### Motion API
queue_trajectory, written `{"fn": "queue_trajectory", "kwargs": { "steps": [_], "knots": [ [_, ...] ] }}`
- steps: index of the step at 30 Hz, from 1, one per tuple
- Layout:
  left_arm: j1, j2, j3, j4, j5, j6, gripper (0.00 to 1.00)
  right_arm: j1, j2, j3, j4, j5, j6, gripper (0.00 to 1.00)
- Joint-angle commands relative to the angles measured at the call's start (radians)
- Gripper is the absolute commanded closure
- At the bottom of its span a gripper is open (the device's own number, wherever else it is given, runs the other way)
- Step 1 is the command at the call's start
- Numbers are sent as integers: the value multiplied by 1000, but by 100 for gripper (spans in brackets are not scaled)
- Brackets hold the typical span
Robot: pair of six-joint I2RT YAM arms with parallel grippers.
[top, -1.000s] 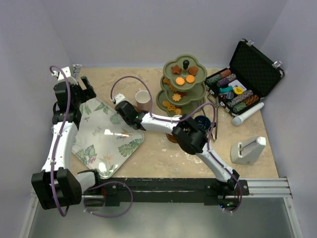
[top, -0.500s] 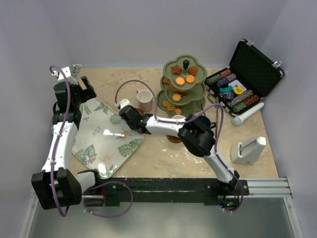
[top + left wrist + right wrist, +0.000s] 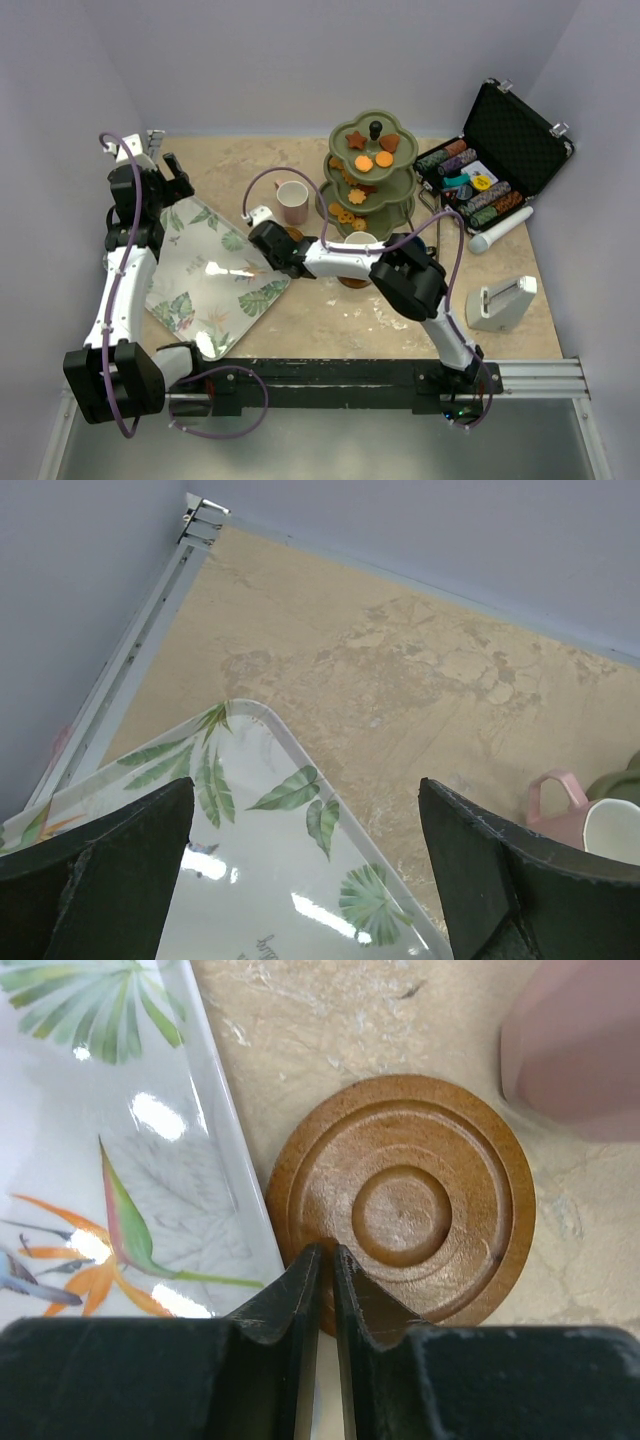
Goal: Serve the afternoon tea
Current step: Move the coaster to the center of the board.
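Top external: right gripper [image 3: 277, 244] has drawn nearer, clear of pinkish-white cup [image 3: 292, 203].

The saucer [image 3: 405, 1205] lies just right of the tray [image 3: 100, 1160]. The cup [image 3: 293, 203] stands behind it, left of the three-tier stand [image 3: 342, 135].

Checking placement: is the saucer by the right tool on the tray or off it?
Off: the saucer lies flat on the table, beside the tray's edge.
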Motion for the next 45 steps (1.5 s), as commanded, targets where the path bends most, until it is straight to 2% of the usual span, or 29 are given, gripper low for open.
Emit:
{"fn": "queue_trajectory", "kwargs": {
  "steps": [1,11,16,26,45],
  "knots": [
    [5,-27,6,50,11,-15,2,19,-31,-82,-83,-60,73,84],
    [3,-30,2,54,16,-17,2,28,-186,-246,-30,-40,144,85],
    [3,-29,3,54,16,-17,2,28,-205,-192,-53,-34,141,83],
    [3,-23,2,56,16,-15,2,10,-174,-133,-37,26,152,68],
    [-4,-15,0,58,20,-20,2,2,-341,-355,33,-4,208,54]
  ]
}}
